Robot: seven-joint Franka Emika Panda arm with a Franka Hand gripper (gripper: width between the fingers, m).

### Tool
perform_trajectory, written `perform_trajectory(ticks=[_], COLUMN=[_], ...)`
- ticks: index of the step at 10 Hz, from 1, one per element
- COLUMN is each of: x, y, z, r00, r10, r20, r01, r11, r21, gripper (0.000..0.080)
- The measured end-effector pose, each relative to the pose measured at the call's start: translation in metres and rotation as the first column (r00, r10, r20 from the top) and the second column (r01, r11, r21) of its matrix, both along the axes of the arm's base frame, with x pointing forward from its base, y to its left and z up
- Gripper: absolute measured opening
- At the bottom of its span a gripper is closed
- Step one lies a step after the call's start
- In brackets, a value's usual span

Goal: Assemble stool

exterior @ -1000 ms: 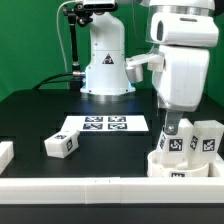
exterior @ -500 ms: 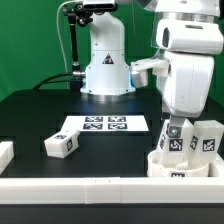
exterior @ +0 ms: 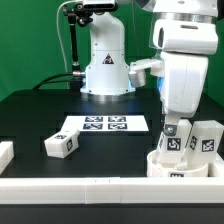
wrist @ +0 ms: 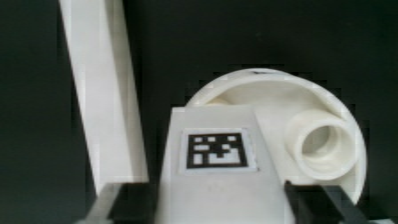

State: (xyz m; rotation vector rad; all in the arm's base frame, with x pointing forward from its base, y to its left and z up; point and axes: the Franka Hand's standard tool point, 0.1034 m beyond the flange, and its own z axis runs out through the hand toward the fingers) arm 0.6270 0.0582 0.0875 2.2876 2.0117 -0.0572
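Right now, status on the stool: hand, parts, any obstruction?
Hand shut on one leg, at the seat. Second leg stands on the seat beside it. Third leg lies loose near the marker board. No obstruction seen.

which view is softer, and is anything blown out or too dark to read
Wrist view: soft all over; the leg and seat nearly blown white, though the leg's tag is readable; the fingers sink into shadow. Exterior view: sharper, evenly lit, mild glare on the arm's white casing.
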Motion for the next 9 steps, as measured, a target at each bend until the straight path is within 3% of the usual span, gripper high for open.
perform_trajectory(ticks=[5,9], x=[-0.0002,-0.002], y=[-0.0003,-0.0003], z=[-0.0002,-0.0006], r00=[0.951,0.77], r10=[-0.31,-0.636], r20=[0.027,0.058], r01=[0.309,0.634], r11=[0.951,0.772], r21=[0.016,0.055], gripper=[0.0338,0.0338])
